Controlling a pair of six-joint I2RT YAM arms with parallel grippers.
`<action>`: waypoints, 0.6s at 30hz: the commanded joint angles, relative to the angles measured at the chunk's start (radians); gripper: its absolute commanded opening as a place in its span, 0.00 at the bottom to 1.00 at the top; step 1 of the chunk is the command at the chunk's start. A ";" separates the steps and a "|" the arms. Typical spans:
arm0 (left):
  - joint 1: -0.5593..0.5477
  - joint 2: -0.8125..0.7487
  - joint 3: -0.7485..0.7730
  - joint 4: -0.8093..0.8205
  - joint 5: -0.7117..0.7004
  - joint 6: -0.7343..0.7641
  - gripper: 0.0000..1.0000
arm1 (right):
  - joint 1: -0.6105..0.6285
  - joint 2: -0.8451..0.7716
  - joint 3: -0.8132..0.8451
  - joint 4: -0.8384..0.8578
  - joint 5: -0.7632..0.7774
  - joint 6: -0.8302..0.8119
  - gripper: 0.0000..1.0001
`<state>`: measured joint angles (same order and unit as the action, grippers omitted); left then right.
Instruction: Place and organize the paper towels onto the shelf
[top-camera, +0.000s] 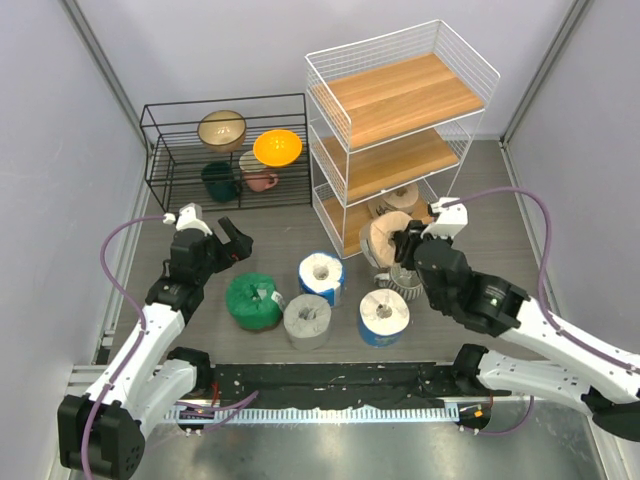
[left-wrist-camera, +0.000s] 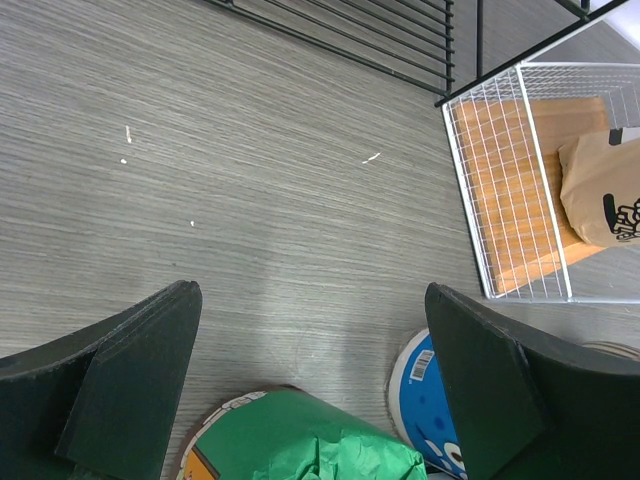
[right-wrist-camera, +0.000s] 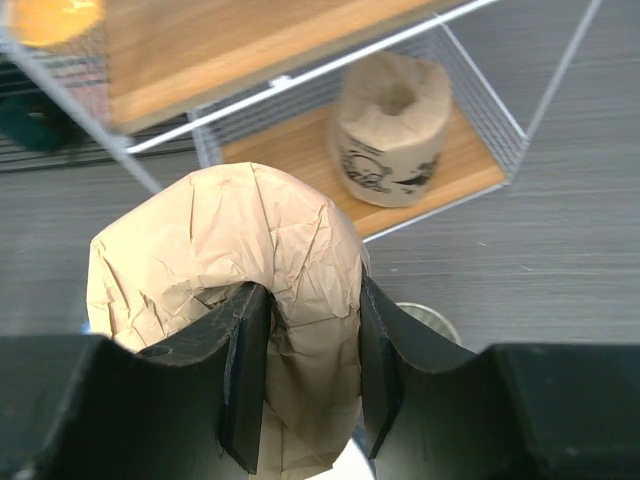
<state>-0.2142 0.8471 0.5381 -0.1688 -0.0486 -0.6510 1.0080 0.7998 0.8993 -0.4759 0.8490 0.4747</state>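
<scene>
The white wire shelf (top-camera: 400, 110) stands at the back right, and its corner shows in the left wrist view (left-wrist-camera: 520, 190). One tan roll (top-camera: 403, 197) stands on its bottom board (right-wrist-camera: 392, 130). My right gripper (top-camera: 405, 245) is shut on the second tan roll (right-wrist-camera: 230, 270), which it holds lifted just in front of the bottom tier. On the table stand a green roll (top-camera: 253, 300), a grey roll (top-camera: 307, 320) and two white-and-blue rolls (top-camera: 322, 276) (top-camera: 384, 317). My left gripper (left-wrist-camera: 310, 370) is open and empty, above and behind the green roll (left-wrist-camera: 300, 440).
A low black wire rack (top-camera: 225, 150) at the back left holds bowls and cups. A ribbed grey-white mug (top-camera: 405, 278) stands under the right gripper. Grey walls close in on both sides.
</scene>
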 joint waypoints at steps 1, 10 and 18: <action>-0.002 -0.002 0.037 0.017 0.018 0.007 1.00 | -0.098 0.052 -0.013 0.091 0.041 0.010 0.38; -0.002 0.006 0.036 0.025 0.026 0.005 1.00 | -0.184 0.117 -0.076 0.284 -0.065 -0.034 0.37; -0.004 0.003 0.026 0.038 0.039 0.005 1.00 | -0.224 0.216 -0.077 0.362 -0.126 -0.031 0.36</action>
<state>-0.2142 0.8536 0.5381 -0.1680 -0.0292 -0.6510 0.7998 0.9901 0.8150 -0.2470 0.7418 0.4397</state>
